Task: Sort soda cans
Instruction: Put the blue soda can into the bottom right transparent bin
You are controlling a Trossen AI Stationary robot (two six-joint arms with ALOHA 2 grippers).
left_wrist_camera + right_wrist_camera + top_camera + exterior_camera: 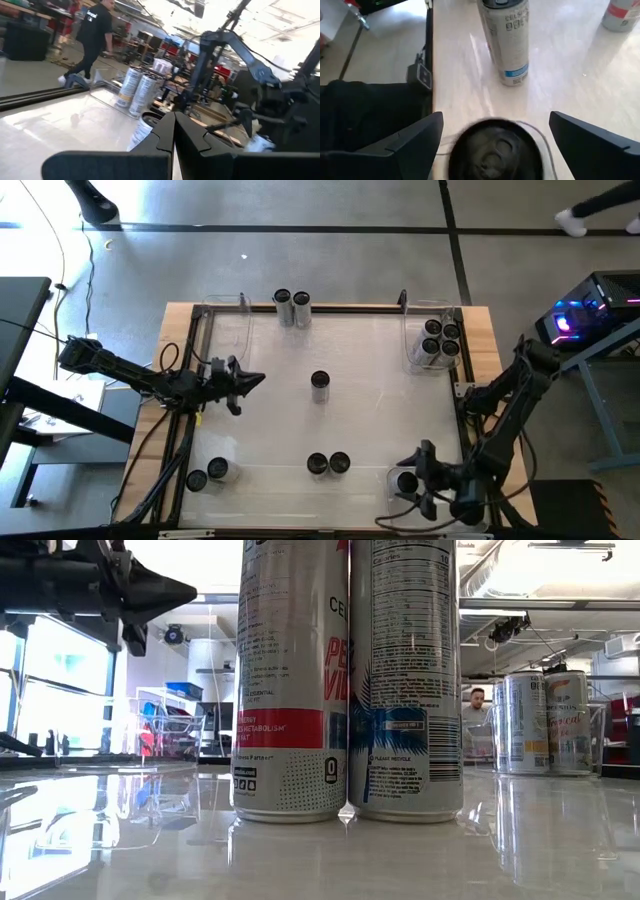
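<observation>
Table (pixel 370 395): right tool (pixel 418 480) released astride can (pixel 406 482); left tool (pixel 252 380) clenched, empty.

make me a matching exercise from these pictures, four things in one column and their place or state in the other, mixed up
Things:
1. left gripper
2. right gripper
3. single silvery-grey soda can with a dark round top
4. cluster of silvery-grey cans in the clear plastic bin

Places or states:
A. far right corner of the table
B. fingers spread wide, either side of a can's dark top at the near right corner
C. standing alone near the middle of the table
D. fingers shut, over the left side of the table, holding nothing

Pairs: 1-D, 2-B, 3-C, 4-A
</observation>
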